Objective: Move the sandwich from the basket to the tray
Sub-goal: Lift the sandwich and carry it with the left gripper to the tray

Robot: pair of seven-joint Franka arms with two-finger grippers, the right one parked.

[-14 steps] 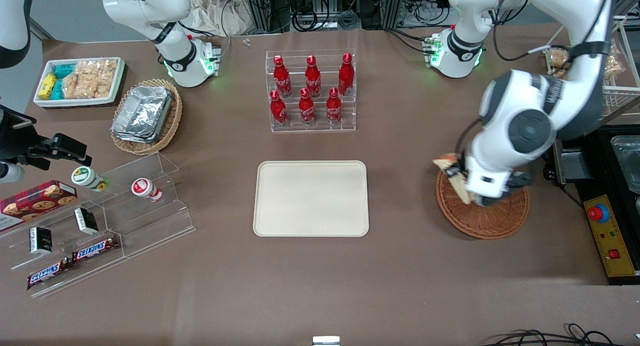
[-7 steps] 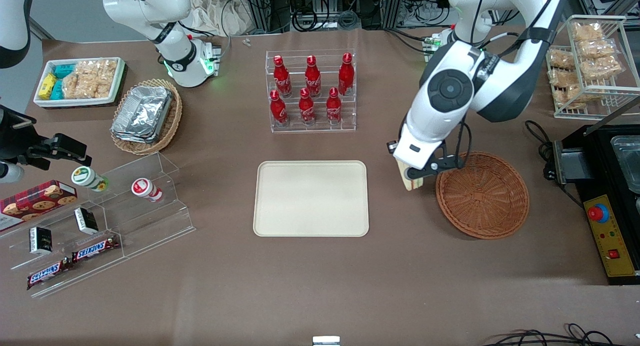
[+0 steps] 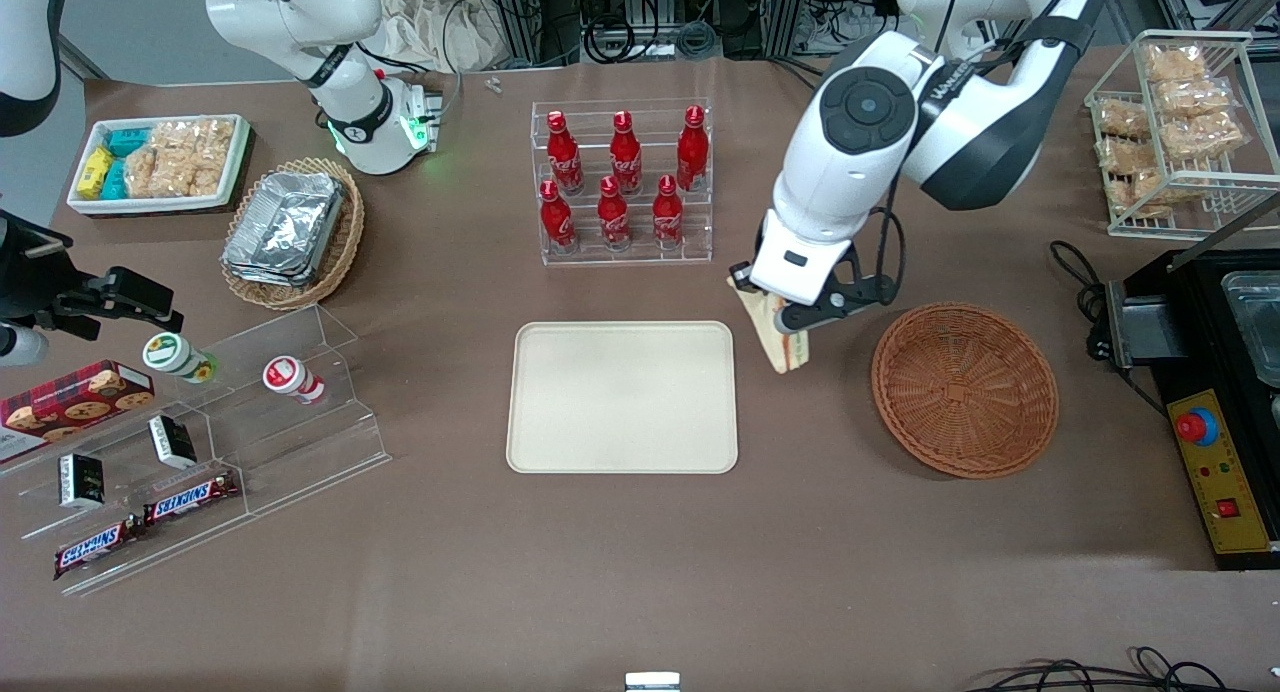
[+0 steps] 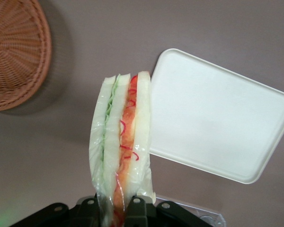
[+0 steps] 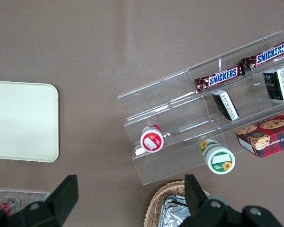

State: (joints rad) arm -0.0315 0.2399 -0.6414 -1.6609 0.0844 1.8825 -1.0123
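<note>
The left arm's jaws (image 3: 790, 324) hang above the bare brown worktop (image 3: 640, 572), in the gap between the tray (image 3: 622, 397) and the basket (image 3: 964, 389), a little nearer to the tray's corner than to the basket's rim. They are closed on the sandwich (image 3: 783, 339), which is off the worktop and clear of both the basket and the tray. In the wrist view the two fingers (image 4: 133, 208) pinch one end of the wedge from either side, and the rest of the sandwich (image 4: 122, 142) sticks straight out from between them, its cut edge facing the camera: pale bread slices with a green strip in one seam and an orange-red strip in the other, all under a clear wrap. From the front, the free tip of the sandwich points down and toward the camera, just beside the tray's corner but not over it. The reddish-brown wicker basket sits toward the working arm's end of the worktop with nothing in it. The cream tray lies flat at the middle of the worktop, nearer to the front camera than the clear rack of red cola bottles (image 3: 622, 182), and nothing lies on it.
</note>
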